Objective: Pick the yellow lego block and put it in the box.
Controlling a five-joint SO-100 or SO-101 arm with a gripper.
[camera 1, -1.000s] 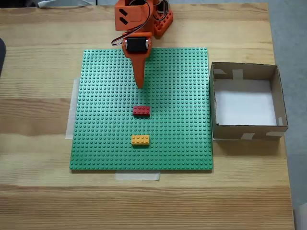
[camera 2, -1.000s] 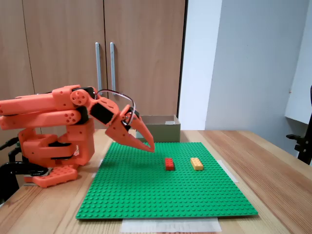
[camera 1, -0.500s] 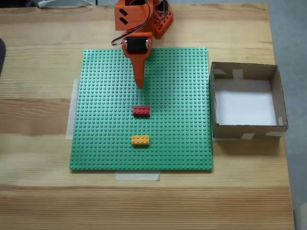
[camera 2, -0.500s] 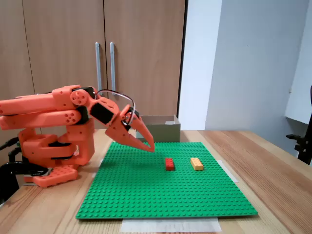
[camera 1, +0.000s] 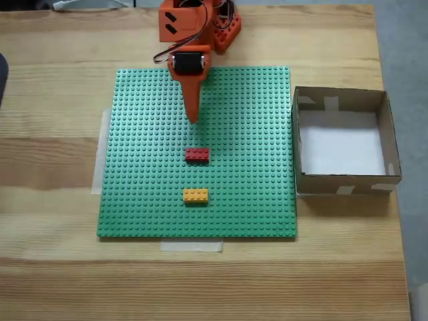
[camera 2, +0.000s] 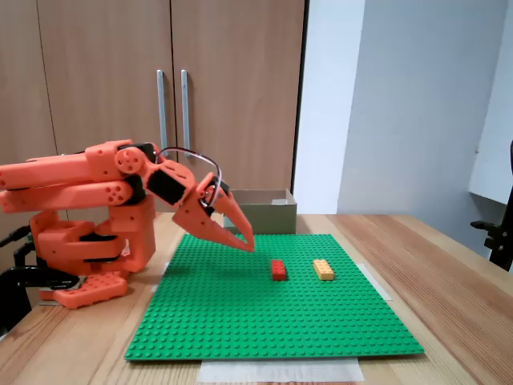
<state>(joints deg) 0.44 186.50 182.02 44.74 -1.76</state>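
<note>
Barely shifted since a second ago: orange two-finger gripper (camera 1: 193,119) nudged a touch toward 11 o'clock in the top-down fixed view, bricks and box exactly where they were. Hovering above the green studded square baseplate (camera 1: 147,180), fingertips pointing toward 6 o'clock in that view, tilted down and clear of the studs in the side-on fixed view (camera 2: 248,245). Jaws drawn together to a single point, nothing between them; probably fully closed, though the side-on view is too coarse to rule out a sliver of gap.

Small yellow-orange rectangular studded lego block (camera 1: 195,195) seated flat on the baseplate, at 6 o'clock from the fingertips and well apart from them; seen also in the side-on view (camera 2: 323,269). Dark red studded brick (camera 1: 196,154) lying between gripper and yellow block, near the fingertips but not touching, long sides parallel to the yellow block's; shown too in the side-on view (camera 2: 278,269).

Square shallow brown cardboard box with white bottom and pale tape pieces (camera 1: 298,144) standing on the pale wooden table (camera 1: 53,267) at 3 o'clock from the baseplate, just beside its edge, nothing inside. In the side-on view, box (camera 2: 264,215) behind the gripper, before brown wooden cupboard doors with metal handles (camera 2: 104,72).
</note>
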